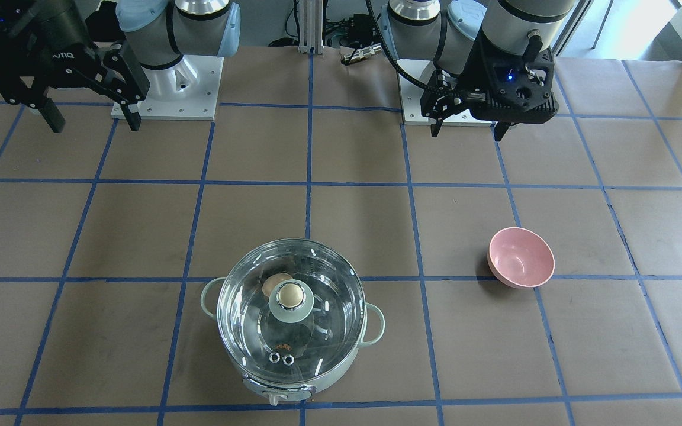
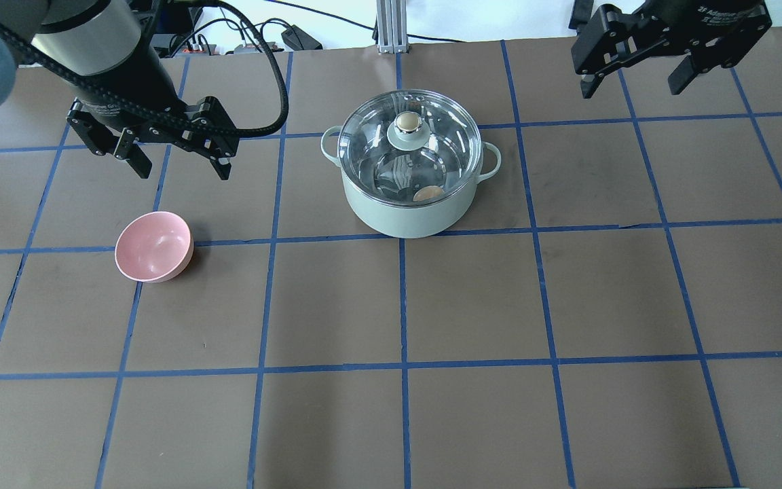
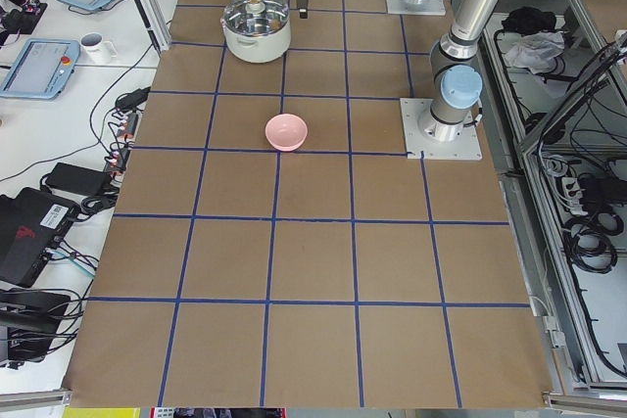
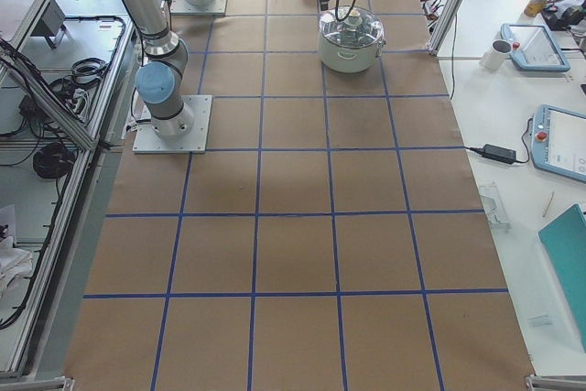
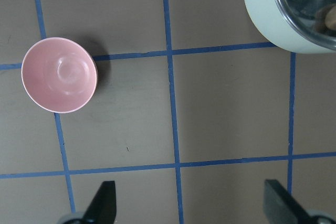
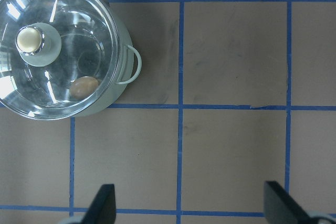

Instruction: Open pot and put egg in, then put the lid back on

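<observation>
Overhead view, left to right.

Upper left: left tool [image 2: 181, 166] hangs above the counter [image 2: 472, 305], jaws wide apart, nothing in them. Just below it in frame sits the pink bowl [image 2: 153, 246], empty.

Upper centre: pot [image 2: 404, 217] with the lid [image 2: 445, 136] on top and the knob [image 2: 407, 122] upright. We see the egg [image 2: 427, 193] through the glass, lying inside the pot near the wall on the lower-frame side. By our read the task looks done.

Upper right: right tool [image 2: 632, 87] is also spread wide and empty, well apart from the pot.

Risks from here:
- We can't confirm the lid is seated evenly all round the rim. If it's cocked, a nudge could slide it off.
- The egg lies loose on smooth steel. Any bump to the pot could roll it into the wall and crack it.
- If either arm sweeps low toward centre frame, it could clip the knob or a loop handle [image 2: 491, 160] and shift the pot.
- If the left tool sweeps low toward the bowl's spot, it could tip the bowl.
</observation>
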`<state>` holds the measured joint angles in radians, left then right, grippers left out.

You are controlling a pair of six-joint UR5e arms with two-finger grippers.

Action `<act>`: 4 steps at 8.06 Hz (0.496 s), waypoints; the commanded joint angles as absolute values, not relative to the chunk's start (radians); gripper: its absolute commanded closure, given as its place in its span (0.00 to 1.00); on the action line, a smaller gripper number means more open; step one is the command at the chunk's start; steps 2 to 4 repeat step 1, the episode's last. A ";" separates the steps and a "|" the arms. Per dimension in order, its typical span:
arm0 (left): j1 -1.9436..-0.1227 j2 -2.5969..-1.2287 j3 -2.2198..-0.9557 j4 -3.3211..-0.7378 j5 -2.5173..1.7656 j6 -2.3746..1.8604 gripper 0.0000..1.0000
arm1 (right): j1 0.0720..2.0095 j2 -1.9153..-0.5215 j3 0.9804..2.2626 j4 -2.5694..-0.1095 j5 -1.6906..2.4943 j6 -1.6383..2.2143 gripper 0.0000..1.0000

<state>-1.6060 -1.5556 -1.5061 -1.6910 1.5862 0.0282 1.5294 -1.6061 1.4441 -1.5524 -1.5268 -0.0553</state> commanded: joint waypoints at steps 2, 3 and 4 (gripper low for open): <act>-1.605 -1.555 -1.506 -1.690 1.588 0.029 0.00 | 1.529 -1.605 1.445 -1.557 -1.525 -0.055 0.00; -1.605 -1.555 -1.506 -1.690 1.588 0.029 0.00 | 1.529 -1.605 1.445 -1.557 -1.525 -0.055 0.00; -1.605 -1.555 -1.506 -1.690 1.588 0.029 0.00 | 1.529 -1.605 1.445 -1.557 -1.525 -0.055 0.00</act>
